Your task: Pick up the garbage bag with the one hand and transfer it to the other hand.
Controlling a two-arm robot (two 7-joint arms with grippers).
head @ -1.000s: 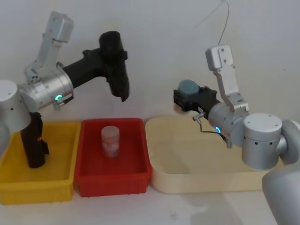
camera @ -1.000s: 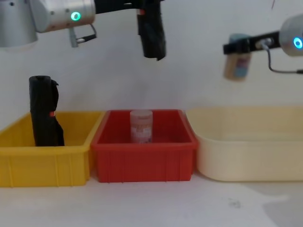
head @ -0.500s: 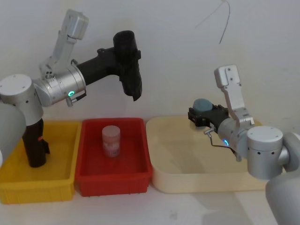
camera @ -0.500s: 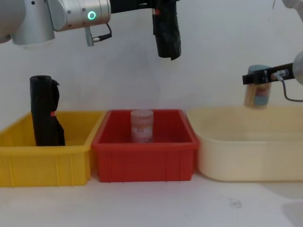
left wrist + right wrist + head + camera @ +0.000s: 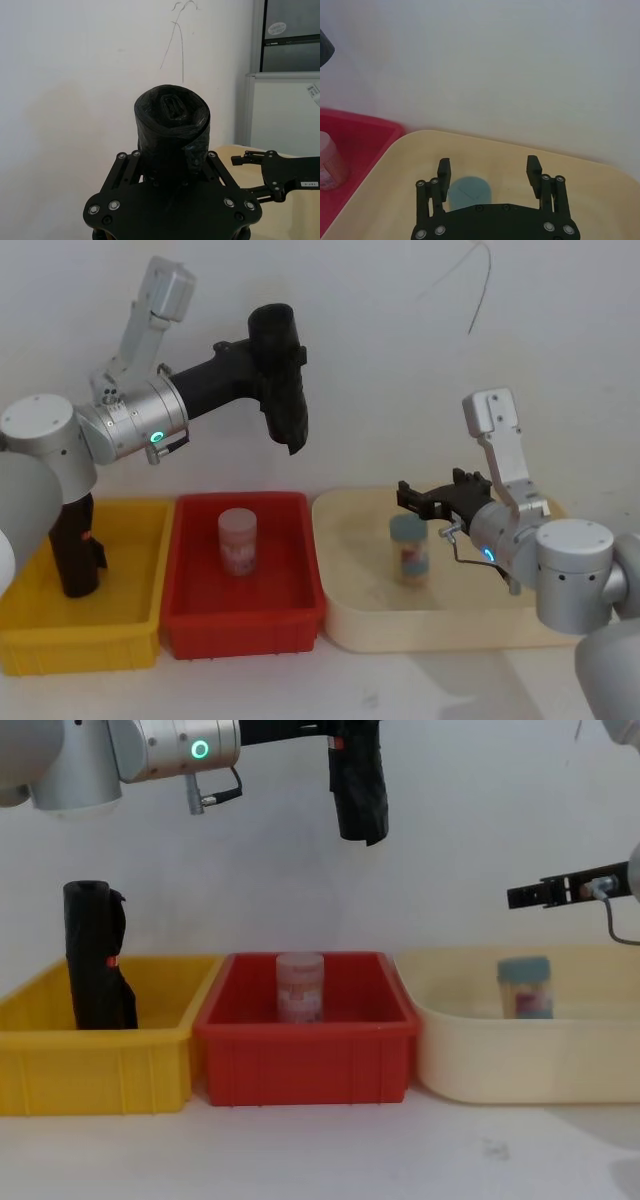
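A: Bag where?
B: Garbage bag (image 5: 281, 375) upper centre-left of the head view, in the air above the red bin (image 5: 240, 630); left gripper (image 5: 172, 165) clamped round it.
A: Other claw?
B: Right gripper (image 5: 413, 495) right of centre; jaws spread wide, holding nothing; above the blue-lidded jar (image 5: 408, 550) standing in the cream tray (image 5: 420, 625); well apart from the bag.

The black garbage bag roll (image 5: 283, 390) hangs roughly upright, clamped in the left end effector (image 5: 272, 358).
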